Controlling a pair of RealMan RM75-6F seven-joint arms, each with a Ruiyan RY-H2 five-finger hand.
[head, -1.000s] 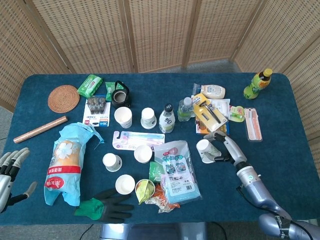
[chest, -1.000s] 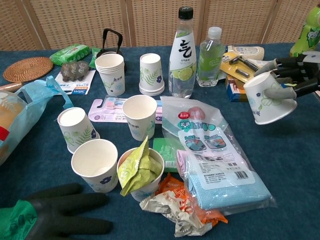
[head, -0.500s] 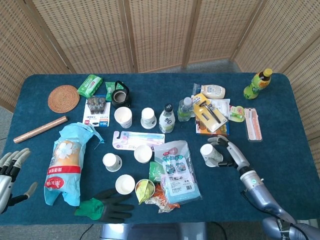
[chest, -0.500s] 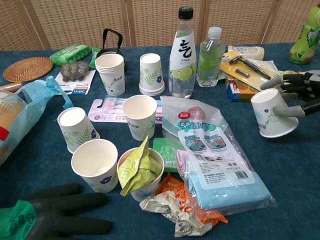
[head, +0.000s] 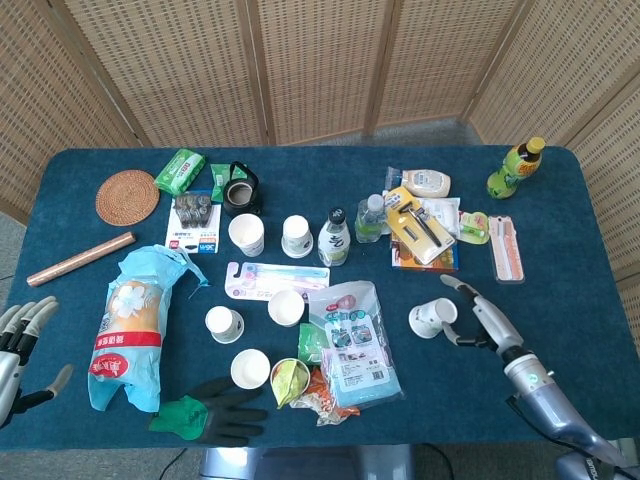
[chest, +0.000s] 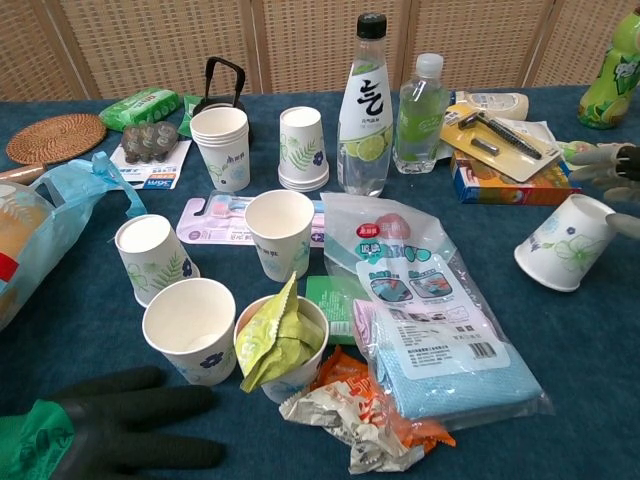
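Cup (head: 428, 318): lying tilted on its side on the table (head: 560, 260), mouth facing left in the head view, just right of the cloth pack (head: 352, 340) and below the razor card (head: 420, 226).
Right hand (head: 481, 322): sitting just right of the cup, fingers (head: 462, 290) spreading apart; thumb side looking very near or touching the cup's base, with no grasp showing.
Right hand, chest view: only fingertips (chest: 600, 152) showing at the right edge, above the cup (chest: 564, 242); contact cannot be told there.
Left hand (head: 22, 340): hanging off the table's left edge, fingers spreading wide, holding nothing.
Nearest to left hand: blue bag (head: 135, 320) and copper-coloured rod.
Other cups: several standing upright mid-table, one (head: 290, 378) holding a green wrapper.
Bottles: two (head: 334, 236) standing behind the cloth pack.
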